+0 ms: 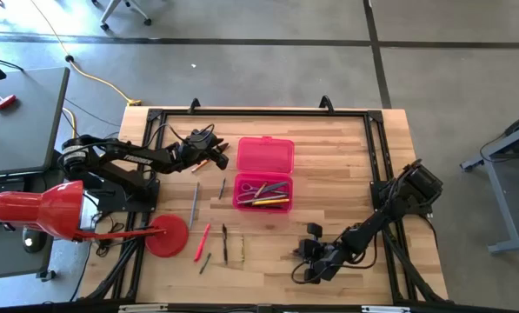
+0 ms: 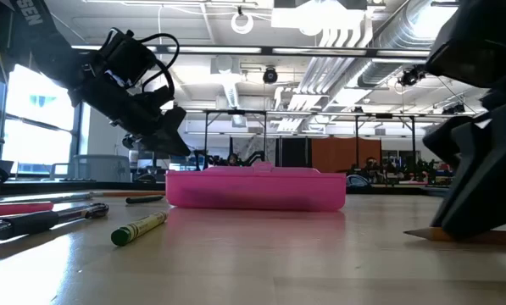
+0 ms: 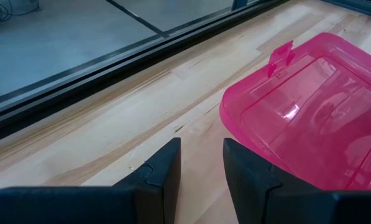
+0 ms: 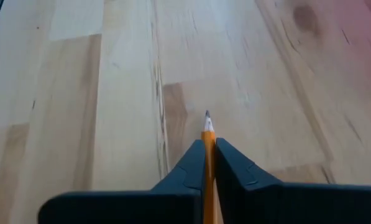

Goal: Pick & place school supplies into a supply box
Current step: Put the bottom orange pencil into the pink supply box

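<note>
The pink supply box (image 1: 262, 193) lies open mid-table with pens and scissors inside, and its lid (image 1: 265, 155) lies flat on the far side. More school supplies lie to its left: a grey pen (image 1: 194, 198), a red pen (image 1: 202, 241), a black pen (image 1: 225, 243) and a green crayon (image 2: 138, 229). My right gripper (image 4: 209, 142) is near the table's front right, shut on an orange pencil (image 4: 207, 124). My left gripper (image 3: 201, 146) hovers open beside the lid's left corner (image 3: 247, 112), touching nothing. My right gripper pinches the orange pencil between its two fingers, just behind the sharpened tip (image 4: 207, 134). The pencil runs along the fingers, and its dark point (image 4: 207, 115) sticks out past their ends. The fingers slant down over the table. In the low view the pencil (image 2: 426, 234) sits at table height.
A red round disc (image 1: 166, 236) lies at the front left. A black frame (image 1: 259, 111) runs around the table's far and side edges. Bare wood stretches between the box and my right gripper (image 1: 311, 265).
</note>
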`<state>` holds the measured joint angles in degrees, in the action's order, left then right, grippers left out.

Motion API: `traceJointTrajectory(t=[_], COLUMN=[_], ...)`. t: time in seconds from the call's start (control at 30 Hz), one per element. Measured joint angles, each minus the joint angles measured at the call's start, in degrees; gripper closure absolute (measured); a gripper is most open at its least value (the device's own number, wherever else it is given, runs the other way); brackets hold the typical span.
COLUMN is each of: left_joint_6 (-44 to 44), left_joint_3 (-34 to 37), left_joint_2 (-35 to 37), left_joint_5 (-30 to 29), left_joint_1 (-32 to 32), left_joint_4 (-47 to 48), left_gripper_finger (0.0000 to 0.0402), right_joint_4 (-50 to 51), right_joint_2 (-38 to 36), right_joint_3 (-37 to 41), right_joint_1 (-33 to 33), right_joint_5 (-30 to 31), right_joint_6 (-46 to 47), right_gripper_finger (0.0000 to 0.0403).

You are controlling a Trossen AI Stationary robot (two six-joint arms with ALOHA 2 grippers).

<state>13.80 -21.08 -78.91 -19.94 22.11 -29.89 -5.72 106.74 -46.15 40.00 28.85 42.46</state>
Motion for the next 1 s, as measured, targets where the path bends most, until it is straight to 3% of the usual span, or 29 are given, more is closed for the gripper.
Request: traceJointTrajectory(t=[0.43, 0.67, 0.87, 1.0], left_joint_6=[-0.01, -0.01, 0.01, 0.01], left_joint_3=[0.00, 0.00, 0.00, 0.00], left_joint_2=[0.00, 0.00, 0.00, 0.00], left_joint_5=[0.00, 0.00, 0.00, 0.00], left_joint_1=[-0.02, -0.02, -0.02, -0.02], left_joint_4=[0.00, 0.00, 0.00, 0.00], left_gripper_finger=[0.0252, 0.0252, 0.0252, 0.0252], right_joint_4=[-0.53, -4.50, -14.01, -18.40], right_joint_2=[-8.37, -13.98, -13.56, -12.79], right_joint_3=[-2.12, -2.17, -2.19, -2.19], right_joint_1=[-6.57, -14.55, -26.38, -31.58], right_joint_5=[2.17, 6.04, -8.93, -13.78], right_joint_6=[-22.27, -44.05, -50.35, -50.75], right_gripper_finger=[0.0400, 0.0401, 0.0402, 0.0402])
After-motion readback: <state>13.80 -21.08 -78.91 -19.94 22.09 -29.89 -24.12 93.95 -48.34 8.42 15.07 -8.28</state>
